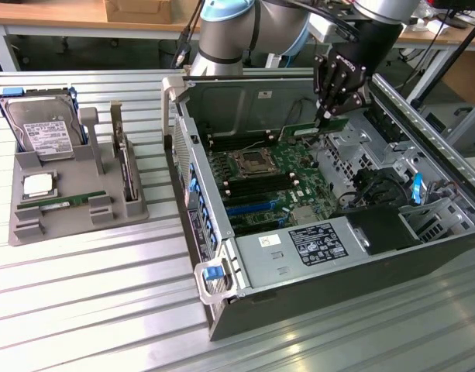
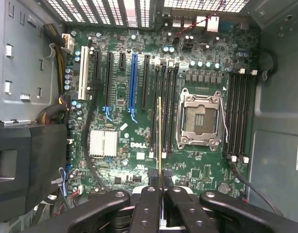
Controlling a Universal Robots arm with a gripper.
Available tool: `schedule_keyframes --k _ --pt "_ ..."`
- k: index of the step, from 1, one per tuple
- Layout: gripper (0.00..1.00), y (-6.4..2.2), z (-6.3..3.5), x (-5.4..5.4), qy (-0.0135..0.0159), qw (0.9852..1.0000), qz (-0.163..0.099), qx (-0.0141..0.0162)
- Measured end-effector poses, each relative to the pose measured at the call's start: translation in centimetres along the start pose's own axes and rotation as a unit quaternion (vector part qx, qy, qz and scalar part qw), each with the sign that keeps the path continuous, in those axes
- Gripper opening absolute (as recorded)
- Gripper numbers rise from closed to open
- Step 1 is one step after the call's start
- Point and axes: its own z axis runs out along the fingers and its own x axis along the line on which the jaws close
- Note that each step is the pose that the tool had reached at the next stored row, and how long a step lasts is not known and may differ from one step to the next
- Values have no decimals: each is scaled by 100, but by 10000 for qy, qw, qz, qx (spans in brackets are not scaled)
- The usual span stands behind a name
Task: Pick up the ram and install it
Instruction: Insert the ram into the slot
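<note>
As it hangs above the open computer, the ram (image 1: 303, 129), a long, thin green circuit-board stick, sits in the upper right of the exterior view. It is pinched toward one end by the black multi-link gripper (image 1: 328, 116), whose jaws are closed on it. Seen from the wrist, the ram (image 2: 160, 136) shows edge-on as a thin pale line coming out from between the two inner fingers (image 2: 149, 199) of the gripper (image 2: 161, 190), which press on it from both sides. That edge runs parallel to a bank of long black memory slots (image 2: 167, 107), over them and just beside the square metal processor socket (image 2: 196, 119). Whether the stick touches a slot I cannot tell. Socket and slots belong to the green motherboard (image 1: 260, 186), which lies flat inside the dark grey steel computer case (image 1: 299, 298) on the exterior view's right. A second bank of black slots (image 2: 238, 116) lies on the far side of the socket from the stick.

Well apart, at the exterior view's left, a grey moulded holder tray (image 1: 105, 213) rests on the ribbed aluminium table (image 1: 90, 318). It carries a second green memory stick (image 1: 63, 203) lying flat along its near edge and a small square silver processor chip (image 1: 38, 184) just behind that. A silver hard drive with a white label (image 1: 43, 128) leans upright at its back.
</note>
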Motion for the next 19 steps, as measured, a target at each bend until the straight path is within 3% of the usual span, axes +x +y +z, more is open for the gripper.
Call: schedule_keyframes --k 19 --pt "12 -4 115 0 0 10000 0 0"
